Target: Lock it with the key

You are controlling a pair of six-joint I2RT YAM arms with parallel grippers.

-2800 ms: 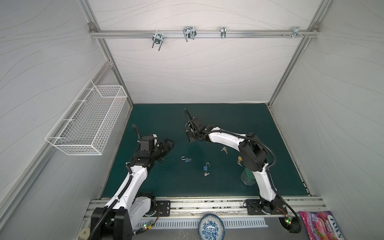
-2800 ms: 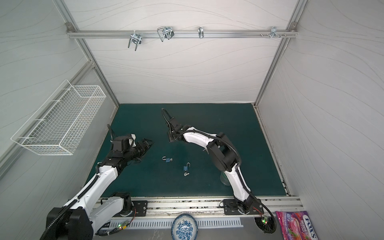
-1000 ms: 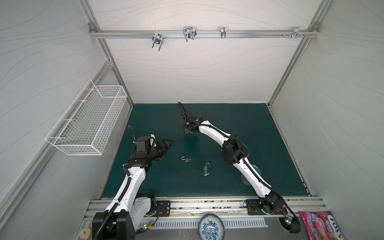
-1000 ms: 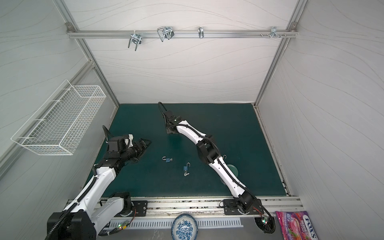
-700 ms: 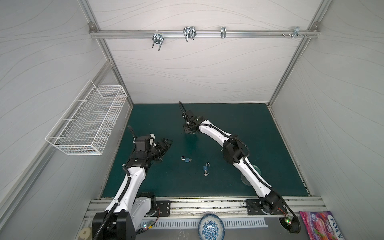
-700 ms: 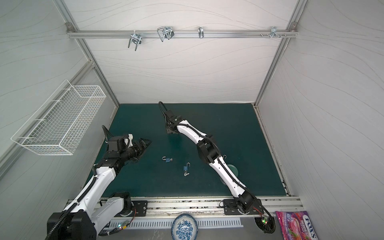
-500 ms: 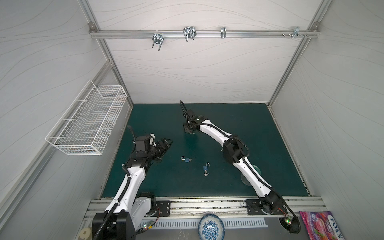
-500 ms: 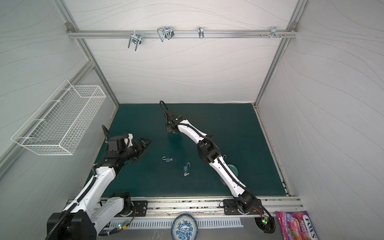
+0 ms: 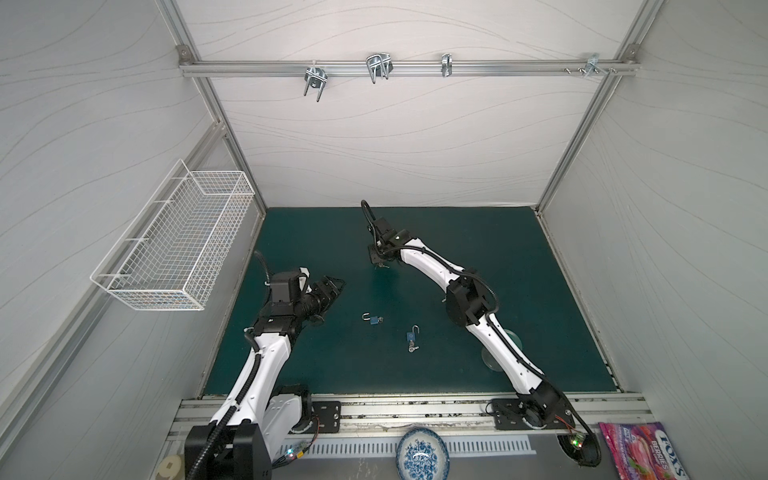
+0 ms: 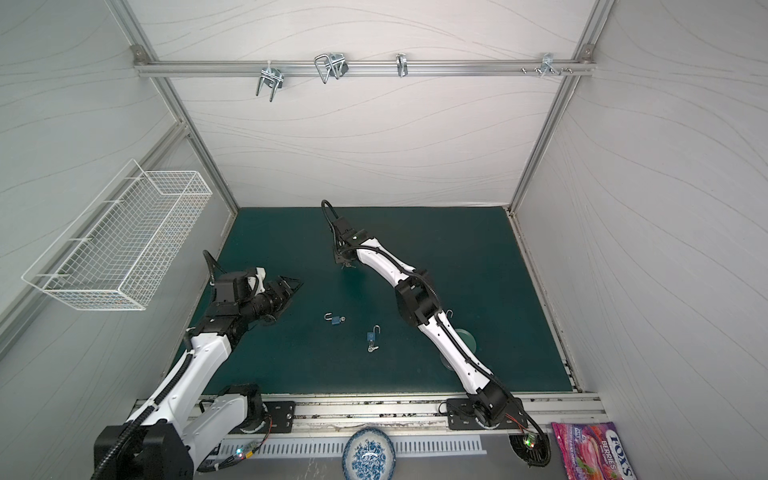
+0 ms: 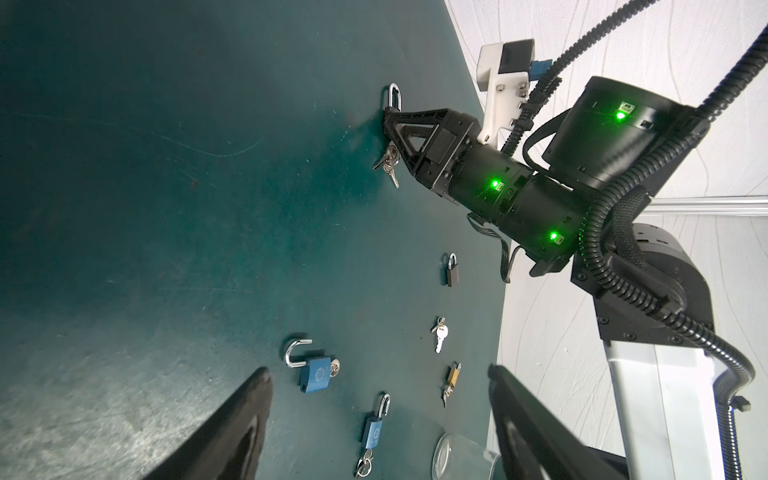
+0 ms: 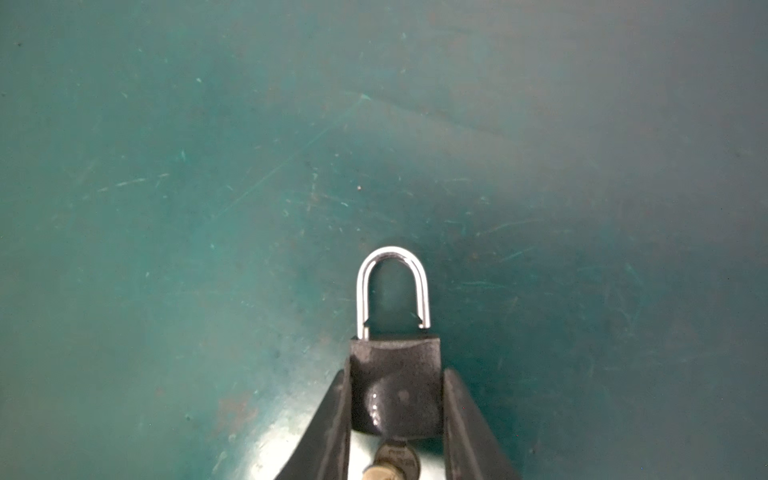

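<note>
Right claw (image 12: 397, 374) clamped on black padlock (image 12: 395, 395) body, far middle of counter (image 9: 478, 232). Open shackle (image 12: 392, 252) points straight ahead of claw, along its axis. Keys (image 11: 388, 164) at lock's base. Left claw (image 11: 377, 374) wide, empty, well apart.

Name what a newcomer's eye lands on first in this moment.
The right gripper, reaching far across the green mat, clamps a black padlock whose shackle is sprung open, keys attached. Nearer mid-mat lie two blue padlocks, also unlocked, while the left gripper hovers open at the left.
</note>
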